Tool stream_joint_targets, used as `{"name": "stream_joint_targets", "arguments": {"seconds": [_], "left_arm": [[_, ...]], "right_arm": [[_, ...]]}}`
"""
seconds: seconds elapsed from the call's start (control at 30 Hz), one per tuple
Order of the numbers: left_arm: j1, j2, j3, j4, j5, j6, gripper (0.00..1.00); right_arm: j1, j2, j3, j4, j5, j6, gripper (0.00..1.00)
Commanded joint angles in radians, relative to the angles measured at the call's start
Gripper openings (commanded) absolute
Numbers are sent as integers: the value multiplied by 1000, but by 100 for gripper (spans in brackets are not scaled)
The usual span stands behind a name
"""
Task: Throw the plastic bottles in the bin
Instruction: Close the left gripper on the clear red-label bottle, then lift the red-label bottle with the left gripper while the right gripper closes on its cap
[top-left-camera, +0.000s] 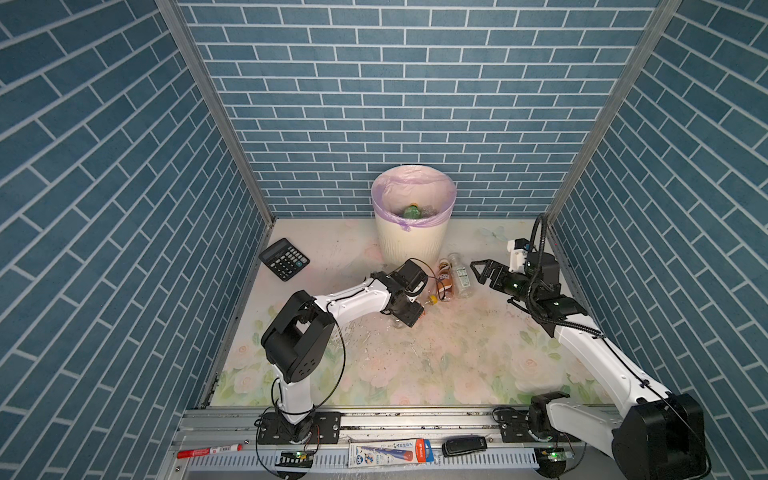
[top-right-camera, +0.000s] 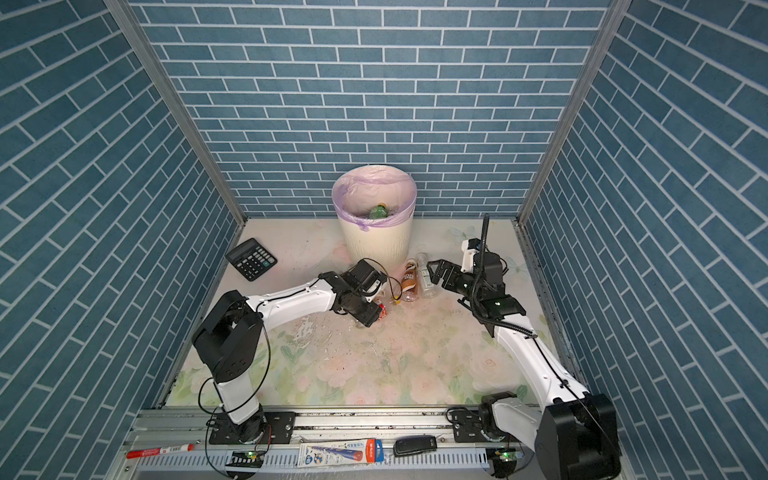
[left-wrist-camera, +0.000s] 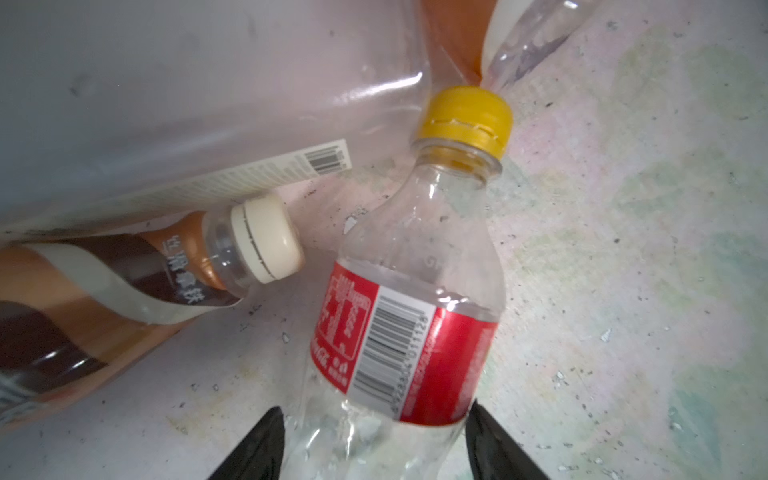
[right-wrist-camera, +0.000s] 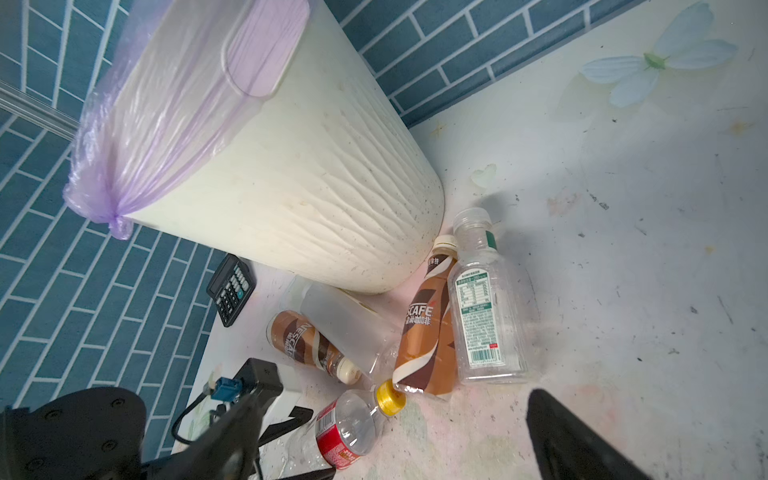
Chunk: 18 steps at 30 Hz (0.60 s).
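Note:
The cream ribbed bin (top-left-camera: 409, 249) with a lilac bag stands at the back wall, and a green bottle (top-left-camera: 412, 212) lies inside it. Just in front of it on the table lie several plastic bottles: a brown-labelled one (right-wrist-camera: 424, 332), a clear green-labelled one (right-wrist-camera: 482, 316), a second brown one (right-wrist-camera: 307, 340) and a frosted one (right-wrist-camera: 340, 320). My left gripper (left-wrist-camera: 376, 415) is closing on the lower body of a clear red-labelled bottle (left-wrist-camera: 407, 332) with a yellow cap, which lies on the table. My right gripper (top-left-camera: 477, 272) hovers open beside the green-labelled bottle and holds nothing.
A black calculator (top-left-camera: 284, 258) lies at the back left near the side wall. On the front rail lie a red marker (top-left-camera: 210, 450), a pen packet (top-left-camera: 390, 453) and a small black device (top-left-camera: 463, 445). Blue brick walls close in three sides.

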Motion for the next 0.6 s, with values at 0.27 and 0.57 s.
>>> {"name": "stream_joint_targets", "arguments": {"seconds": [0.27,0.57], "left_arm": [[-52,63,-43,29,28,0,70],[-58,15,-79,68,25,-21,59]], "right_arm": [[-5,-21,-14,-9,-16,2,99],[-7,-27,-22,-21,-45,-4,99]]}}
